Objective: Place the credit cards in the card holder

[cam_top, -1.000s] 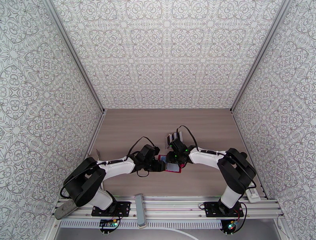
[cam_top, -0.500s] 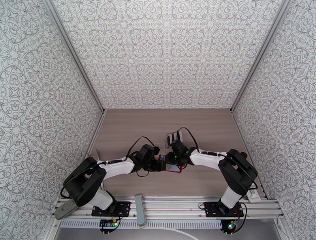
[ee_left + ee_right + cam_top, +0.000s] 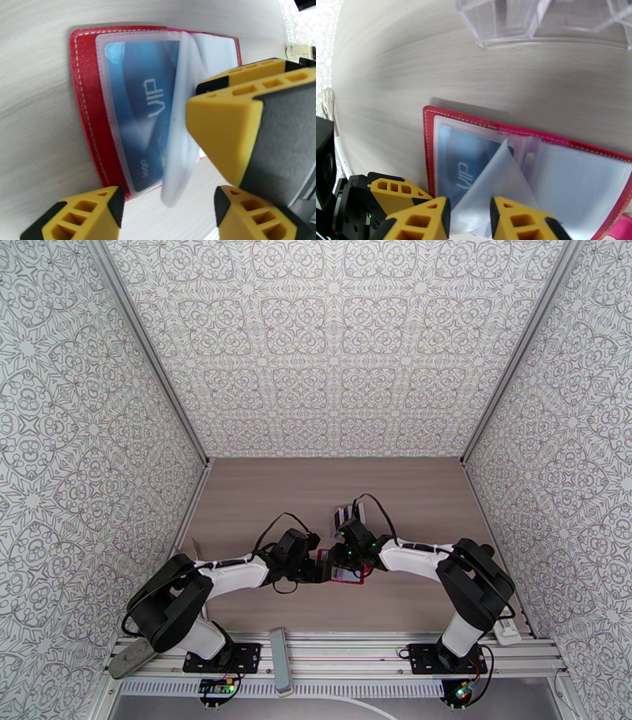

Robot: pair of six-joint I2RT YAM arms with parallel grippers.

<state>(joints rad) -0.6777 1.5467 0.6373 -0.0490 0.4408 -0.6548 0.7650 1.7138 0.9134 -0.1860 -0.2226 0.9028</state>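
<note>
- Step in hand, I judge: opening a free pocket. The red wallet (image 3: 428, 158) lies spread flat, midway across the table (image 3: 261, 500) and nearer its near edge, with a blue card (image 3: 138, 106) sleeved inside.
- Right gripper (image 3: 468, 213) straddles a lifted clear leaf (image 3: 493, 185) — pinched or not, I cannot tell. Left gripper (image 3: 166, 217) gapes empty.
- Next calls for a card slid in edge-on — the film is floppy and slick, the cover stitched and leathery.

- The card holder (image 3: 85, 98) is covered in red, grained, leather-like material with pale stitching.
- Its pocket sleeves (image 3: 175, 165) are made of soft, frosted clear plastic.
- The blue card (image 3: 134, 110) is seen as smooth plastic.
- The table (image 3: 35, 118) is finished in pale matt wood grain.
- The clear box (image 3: 505, 19) is formed of hard glossy plastic.
</note>
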